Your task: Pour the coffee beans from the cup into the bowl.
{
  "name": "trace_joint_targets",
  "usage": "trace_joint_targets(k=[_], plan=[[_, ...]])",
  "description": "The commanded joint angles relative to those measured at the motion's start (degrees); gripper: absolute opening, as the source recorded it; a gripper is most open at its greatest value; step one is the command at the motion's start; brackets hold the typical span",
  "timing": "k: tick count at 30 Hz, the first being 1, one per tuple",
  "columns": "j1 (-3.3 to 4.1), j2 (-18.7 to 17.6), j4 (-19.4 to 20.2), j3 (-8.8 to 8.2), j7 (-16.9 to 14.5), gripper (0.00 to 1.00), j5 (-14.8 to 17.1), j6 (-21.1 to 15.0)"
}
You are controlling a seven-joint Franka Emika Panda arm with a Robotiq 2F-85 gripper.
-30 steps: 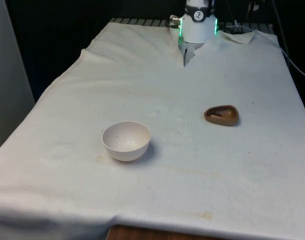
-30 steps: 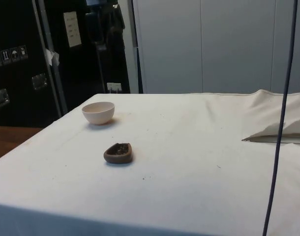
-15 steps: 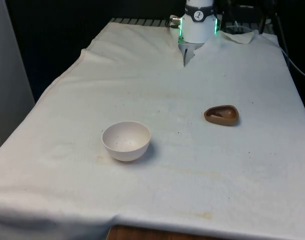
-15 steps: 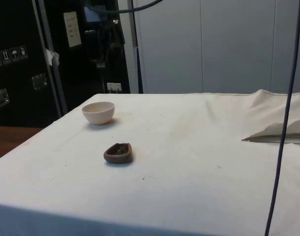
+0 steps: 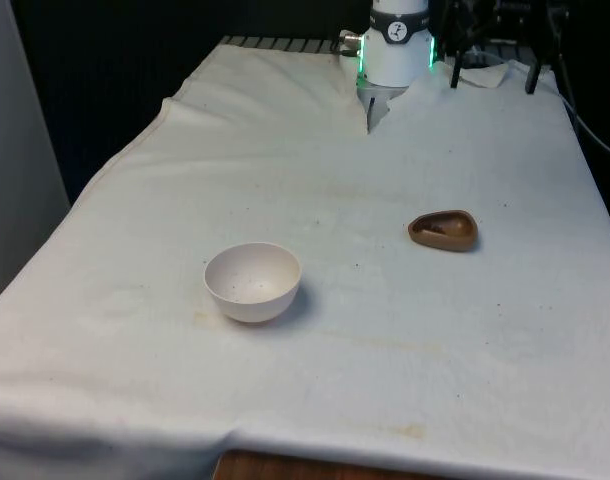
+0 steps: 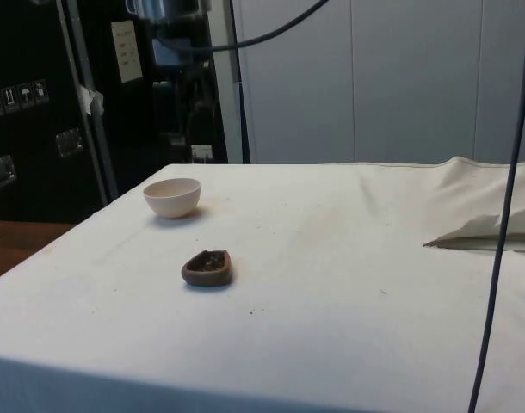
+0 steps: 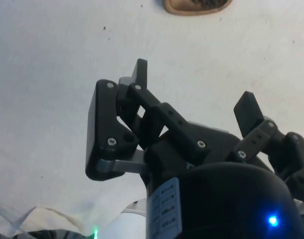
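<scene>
nearest in the front view, left of centre in the lower half of the frame, sits the round white ceramic bowl (image 5: pixel 252 281), empty as far as shows. farther back, right of centre, lies the small brown teardrop-shaped cup (image 5: pixel 443 229), upright on the white-clothed desk (image 5: pixel 385 340) and well apart from the bowl; in the side view dark coffee beans (image 6: pixel 211 259) fill its hollow. at the frame's upper right the black two-finger end effector (image 5: pixel 493 62) hangs high over the far end of the desk, its fingers (image 7: pixel 247 110) spread wide and holding nothing. the step in hand looks like the reach: it should come down squarely over the cup, straddle its walls, and close gently so no beans spill.
</scene>
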State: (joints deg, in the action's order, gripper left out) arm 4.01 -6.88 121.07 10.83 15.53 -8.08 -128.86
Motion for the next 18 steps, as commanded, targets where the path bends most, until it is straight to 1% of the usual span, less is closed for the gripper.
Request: trace_joint_targets(k=[1, 2, 6, 7, 8, 9, 10, 16, 17, 18], plan=[[0.0, -0.29, 0.23, 0.06, 0.0, 1.0, -0.11, -0.63], [0.11, -0.69, 0.63, 0.0, 0.52, 1.0, -0.74, -1.95], [0.06, -2.29, 0.92, -0.11, 0.34, 1.0, -0.97, -3.78], [0.06, -3.15, 0.97, -0.17, 0.4, 1.0, -1.09, -4.47], [0.0, -3.5, 0.97, -0.17, 0.4, 1.0, -1.15, -4.76], [0.0, -3.15, 0.8, -0.06, 0.0, 1.0, -0.69, -3.95], [0.0, -4.01, 0.92, -0.23, 0.46, 1.0, -1.2, -5.04], [-0.06, -7.16, 0.57, -0.4, 0.69, 1.0, -1.49, -7.22], [-0.23, -6.7, 0.57, -0.17, 0.06, 1.0, -0.8, -6.47], [-0.06, -7.62, 0.63, -0.4, 0.74, 1.0, -1.55, -7.62]])
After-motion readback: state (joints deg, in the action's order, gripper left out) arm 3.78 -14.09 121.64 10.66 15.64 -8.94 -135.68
